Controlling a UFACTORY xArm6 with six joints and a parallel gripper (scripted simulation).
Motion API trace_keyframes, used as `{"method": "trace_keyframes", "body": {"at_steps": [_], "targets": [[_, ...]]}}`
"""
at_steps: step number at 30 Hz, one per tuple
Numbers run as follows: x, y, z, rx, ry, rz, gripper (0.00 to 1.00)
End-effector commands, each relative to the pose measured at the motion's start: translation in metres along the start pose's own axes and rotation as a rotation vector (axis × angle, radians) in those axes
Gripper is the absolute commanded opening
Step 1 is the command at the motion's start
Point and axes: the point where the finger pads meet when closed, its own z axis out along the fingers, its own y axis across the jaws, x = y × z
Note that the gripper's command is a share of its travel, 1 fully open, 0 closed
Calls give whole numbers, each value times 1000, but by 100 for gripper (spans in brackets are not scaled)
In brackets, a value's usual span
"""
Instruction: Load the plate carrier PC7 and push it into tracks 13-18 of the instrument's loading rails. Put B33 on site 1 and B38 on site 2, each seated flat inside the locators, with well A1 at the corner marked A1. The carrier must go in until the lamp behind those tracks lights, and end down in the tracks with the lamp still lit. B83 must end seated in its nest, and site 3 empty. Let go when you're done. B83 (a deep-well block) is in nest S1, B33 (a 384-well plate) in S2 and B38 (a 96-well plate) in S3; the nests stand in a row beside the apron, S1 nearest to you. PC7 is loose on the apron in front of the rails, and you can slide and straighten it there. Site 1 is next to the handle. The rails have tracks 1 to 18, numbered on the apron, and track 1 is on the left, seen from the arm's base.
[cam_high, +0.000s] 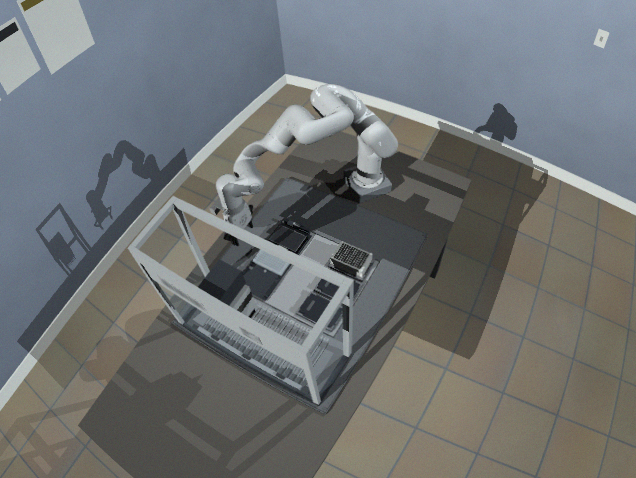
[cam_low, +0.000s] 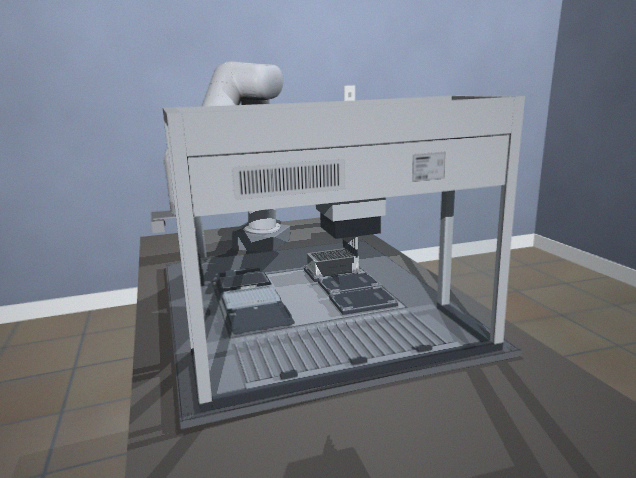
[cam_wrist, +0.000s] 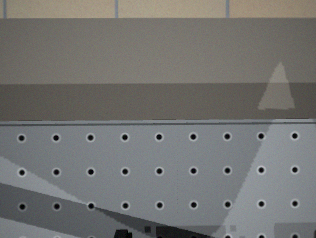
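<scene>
The carrier PC7 (cam_low: 252, 300) lies on the apron in front of the rails (cam_low: 339, 341), on the side nearest my gripper. A dark plate (cam_high: 287, 236) (cam_low: 244, 279) sits on its site nearest the arm. A light plate (cam_high: 269, 259) (cam_low: 251, 297) sits on the middle site. The site nearest the rails (cam_low: 260, 318) looks empty. The deep-well block B83 (cam_high: 349, 256) (cam_low: 329, 259) stands in nest S1. My gripper (cam_high: 231, 233) is open and empty, beside the carrier's handle end. The wrist view shows a perforated deck plate (cam_wrist: 158, 172) and, beyond it, some floor.
The two nests beyond B83 (cam_low: 349, 281) (cam_low: 365, 299) look dark and flat. The instrument's frame (cam_low: 344, 149) spans the deck, and its post (cam_low: 192, 267) hides my gripper in that view. A black head (cam_low: 352, 218) hangs under the beam. The lamps behind the rails (cam_low: 358, 359) look dark.
</scene>
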Motion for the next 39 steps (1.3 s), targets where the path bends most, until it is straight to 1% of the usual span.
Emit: {"method": "trace_keyframes", "body": {"at_steps": [1, 12, 14, 22, 33, 34, 39], "targets": [[1, -2, -9, 5, 3, 0, 100], [1, -1, -27, 5, 3, 0, 100], [1, -1, -27, 5, 3, 0, 100], [1, -1, -41, 5, 3, 0, 100], [1, -1, -41, 5, 3, 0, 100], [-2, 3, -41, 5, 3, -34, 82], [-16, 24, -40, 4, 3, -200, 82]]}}
